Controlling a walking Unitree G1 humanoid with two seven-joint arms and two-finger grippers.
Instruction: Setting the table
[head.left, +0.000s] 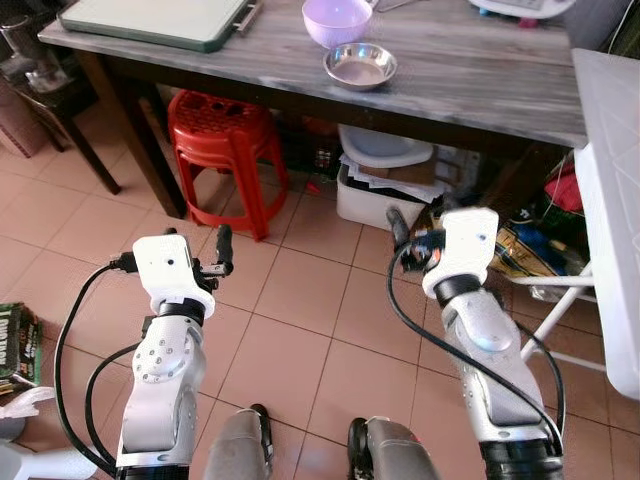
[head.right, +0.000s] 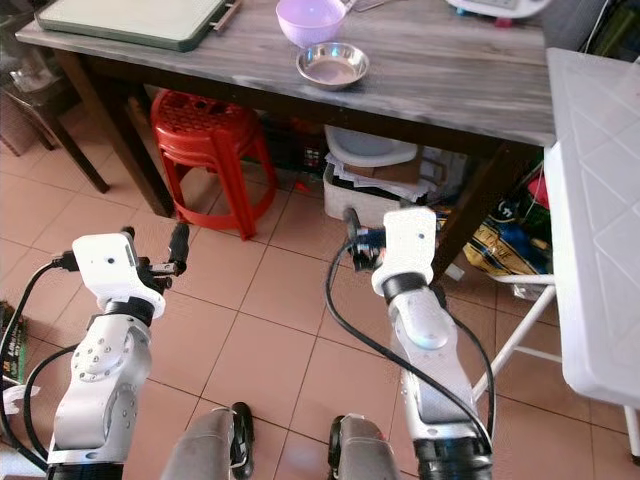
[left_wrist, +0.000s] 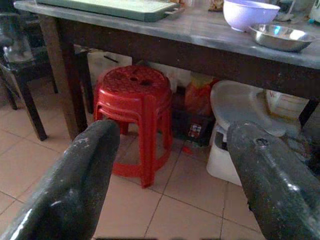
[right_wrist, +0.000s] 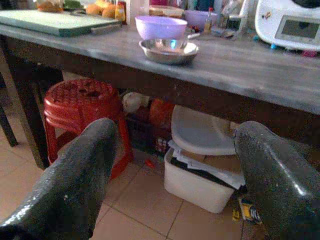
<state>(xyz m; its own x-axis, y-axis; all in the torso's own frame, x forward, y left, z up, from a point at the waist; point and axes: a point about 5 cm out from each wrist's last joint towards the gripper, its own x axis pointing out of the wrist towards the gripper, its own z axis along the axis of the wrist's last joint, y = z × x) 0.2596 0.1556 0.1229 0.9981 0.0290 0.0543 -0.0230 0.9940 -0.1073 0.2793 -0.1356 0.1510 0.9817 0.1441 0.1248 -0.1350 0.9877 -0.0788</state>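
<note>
Left gripper (left_wrist: 172, 170): was raised over the tiled floor (head.left: 300, 300), short of the counter (head.left: 470, 70); its two black fingers stood wide apart and held nothing; it pointed toward the red plastic stool (head.left: 222, 130)
Right gripper (right_wrist: 172, 175): was likewise held up before the counter edge; fingers spread apart, empty; it looked along at the storage under the counter
Steel bowl (head.left: 360, 65): sat on the grey wood counter near its front edge, upright, just beside the purple bowl (head.left: 337, 20)
Purple bowl: stood behind the steel bowl, farther from the edge; whether the two touched could not be told
Green tray (head.left: 150, 20): lay flat at the counter's left end
White appliance (right_wrist: 290, 22): stood on the counter toward its right, well apart from the bowls
Red plastic stool: stood under the counter on the left; it looked like several stacked
White bin (head.left: 385, 195): sat on the floor under the counter, right of the stool, with a white lid-like piece resting on top
White folding table (head.left: 610, 200): stood at the robot's right
</note>
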